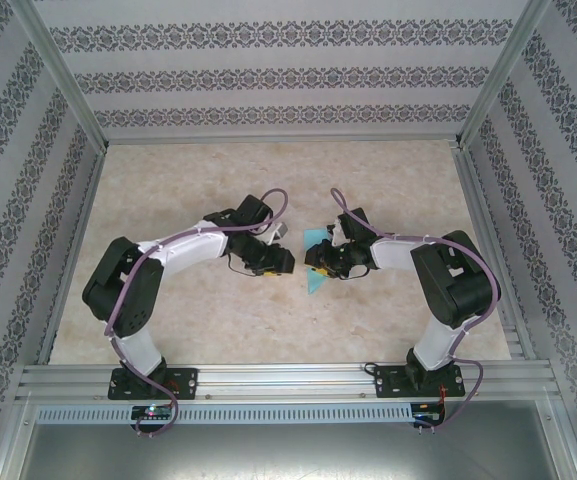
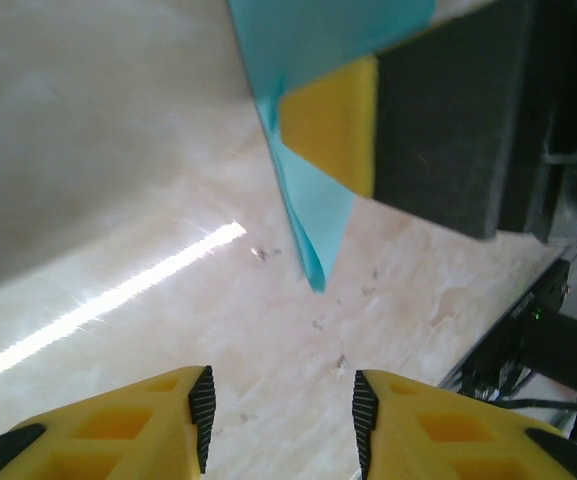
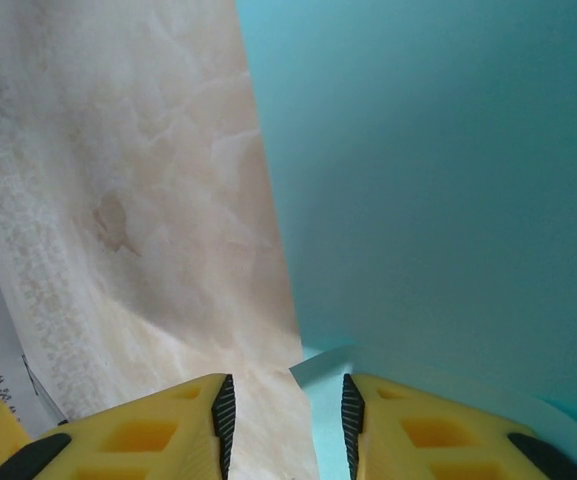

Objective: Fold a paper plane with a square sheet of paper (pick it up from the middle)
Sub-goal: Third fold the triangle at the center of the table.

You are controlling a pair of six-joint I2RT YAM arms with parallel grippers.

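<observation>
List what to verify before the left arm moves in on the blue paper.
1. Left gripper open: ok.
2. Pointed, folded light turquoise-blue paper straight ahead of it: ok.
3. Right gripper clamped on the paper: cannot tell; its fingers stand apart with a paper edge between them.
4. Paper's tip lifted off the marbled table: cannot tell.
5. The two grippers apart in the top view: ok.
</observation>
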